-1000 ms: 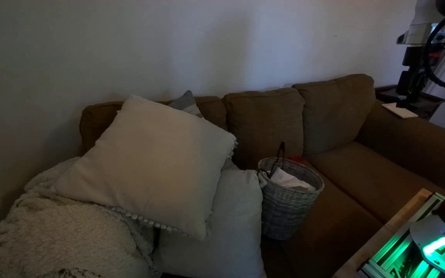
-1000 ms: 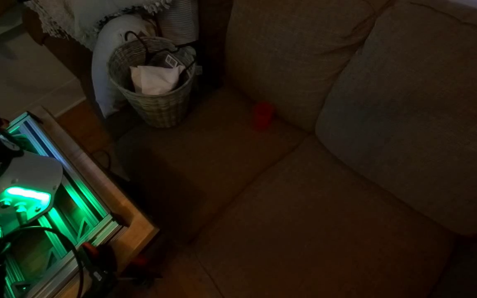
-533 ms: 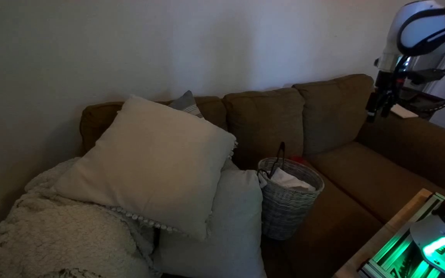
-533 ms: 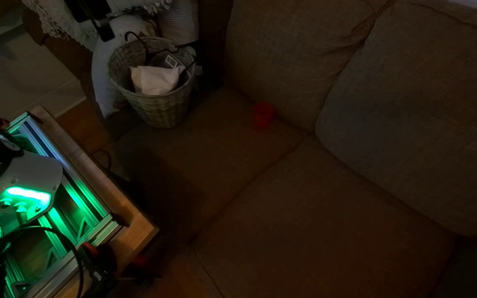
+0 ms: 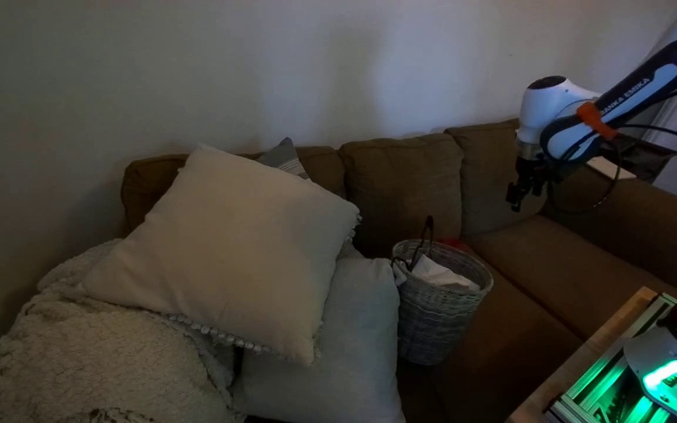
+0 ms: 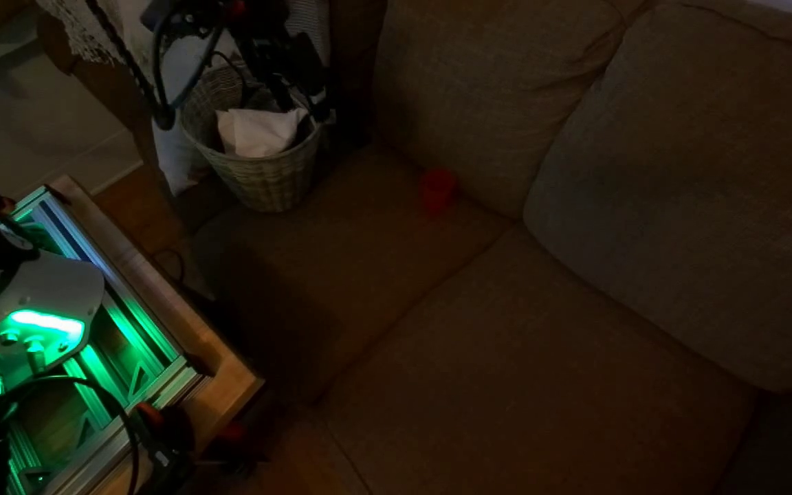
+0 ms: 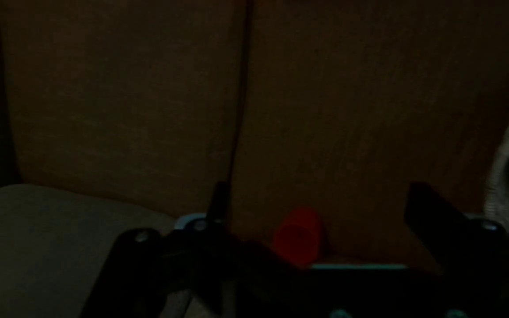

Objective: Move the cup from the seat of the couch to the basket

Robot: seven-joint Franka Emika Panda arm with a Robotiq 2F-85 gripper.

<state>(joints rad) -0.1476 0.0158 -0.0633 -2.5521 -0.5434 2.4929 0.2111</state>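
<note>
The red cup [image 6: 438, 189] stands on the seat of the brown couch [image 6: 506, 357], close to a back cushion. In an exterior view the cup [image 5: 455, 242] is mostly hidden behind the basket. The woven basket [image 5: 438, 329] sits on the couch seat against a cream pillow; it also shows in an exterior view [image 6: 265, 182] with white lining inside. My gripper [image 5: 523, 200] is in the air above the couch. In the wrist view my gripper [image 7: 320, 192] is wide open and empty, with the cup [image 7: 299, 236] lower down between the fingers' lines and partly covered by the gripper body.
Cream pillows [image 5: 227, 252] and a fleecy blanket [image 5: 91, 352] lie beside the basket. The basket's rim [image 7: 499, 176] shows at the right of the wrist view. The robot's wooden stand [image 6: 224, 364] is in front of the couch. A couch arm [image 5: 638, 217] stands at the far end.
The arm has swung into view, down and over the couch, toward the basket and cup side. The cup and basket have not moved.
</note>
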